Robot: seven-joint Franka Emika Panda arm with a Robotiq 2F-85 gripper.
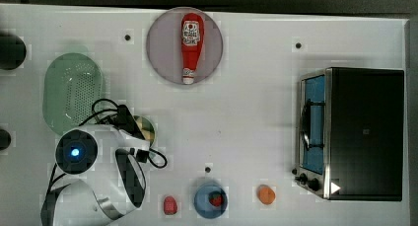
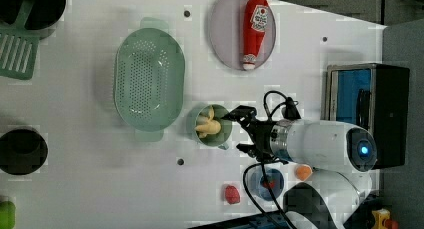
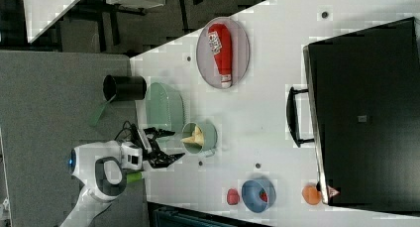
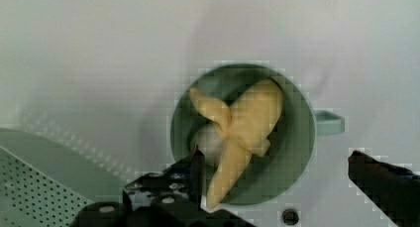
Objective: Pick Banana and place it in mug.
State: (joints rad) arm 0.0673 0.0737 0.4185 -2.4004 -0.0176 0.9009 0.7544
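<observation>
The pale yellow banana (image 4: 242,133) lies inside the round pale-green mug (image 4: 297,152), one end leaning up against the rim. The mug (image 2: 226,135) stands just off the left view's right end of the strainer, with the banana (image 2: 209,125) in it. My gripper (image 2: 239,131) hovers above and beside the mug, open, with nothing between its fingers. In the right view the gripper (image 3: 171,145) sits to the right view's left of the mug (image 3: 208,133) and banana (image 3: 194,136). The arm partly covers the mug (image 1: 146,130) in the top view.
A light-green perforated strainer (image 1: 74,93) stands next to the mug. A ketchup bottle (image 1: 191,46) lies on a grey plate (image 1: 160,53). A toaster oven (image 1: 365,132) is at the top view's right. A blue cup (image 1: 203,200), a red fruit (image 1: 170,205) and an orange lump (image 1: 266,194) line the near edge.
</observation>
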